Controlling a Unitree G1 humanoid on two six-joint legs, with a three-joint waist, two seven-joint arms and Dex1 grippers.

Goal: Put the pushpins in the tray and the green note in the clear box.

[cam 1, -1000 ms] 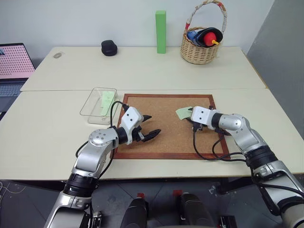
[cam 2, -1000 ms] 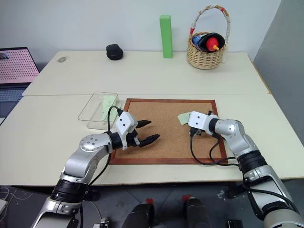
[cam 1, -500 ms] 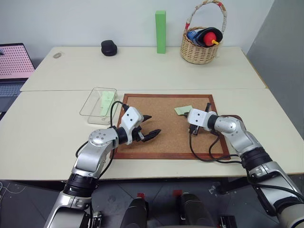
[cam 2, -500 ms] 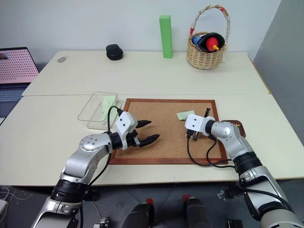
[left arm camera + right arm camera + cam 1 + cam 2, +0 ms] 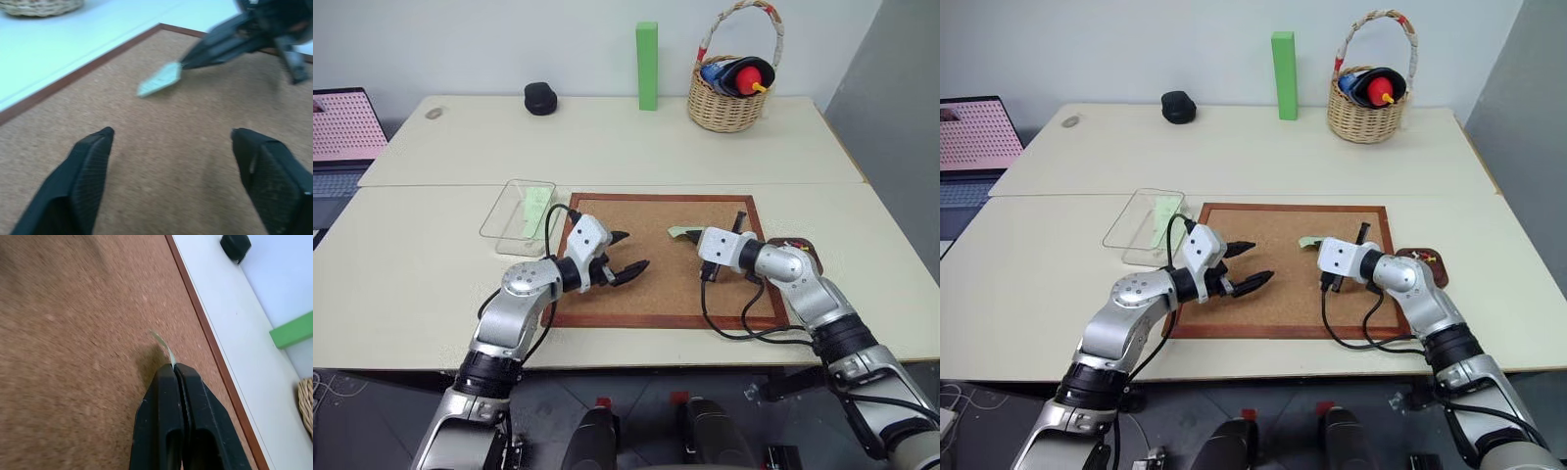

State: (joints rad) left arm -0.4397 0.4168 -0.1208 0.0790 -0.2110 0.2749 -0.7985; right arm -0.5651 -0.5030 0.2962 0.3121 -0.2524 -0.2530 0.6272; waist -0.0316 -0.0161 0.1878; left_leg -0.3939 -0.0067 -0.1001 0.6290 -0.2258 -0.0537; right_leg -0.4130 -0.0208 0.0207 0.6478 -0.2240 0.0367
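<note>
My right gripper (image 5: 692, 236) is shut on one edge of the pale green note (image 5: 679, 233), holding it just above the corkboard (image 5: 656, 284). The right wrist view shows the note (image 5: 165, 346) edge-on, pinched at the closed fingertips (image 5: 173, 369). To the left, my left gripper (image 5: 633, 251) hovers open and empty over the board, facing the note (image 5: 159, 81). The clear box (image 5: 514, 230) lies off the board's left edge with a longer pale green slip (image 5: 535, 203) inside. A small dark tray (image 5: 1442, 272) sits by the board's right edge behind my right arm, with tiny coloured pushpins (image 5: 1420, 257) in it.
At the back of the table stand a tall green block (image 5: 647, 66), a wicker basket (image 5: 729, 93) holding toys, and a small black object (image 5: 539, 98). A laptop (image 5: 342, 127) is at the far left. My right arm's cable loops over the board's right part.
My right gripper has shut on the green note and drawn it leftwards and a little up off the board. My left gripper has opened slightly and stayed about where it was.
</note>
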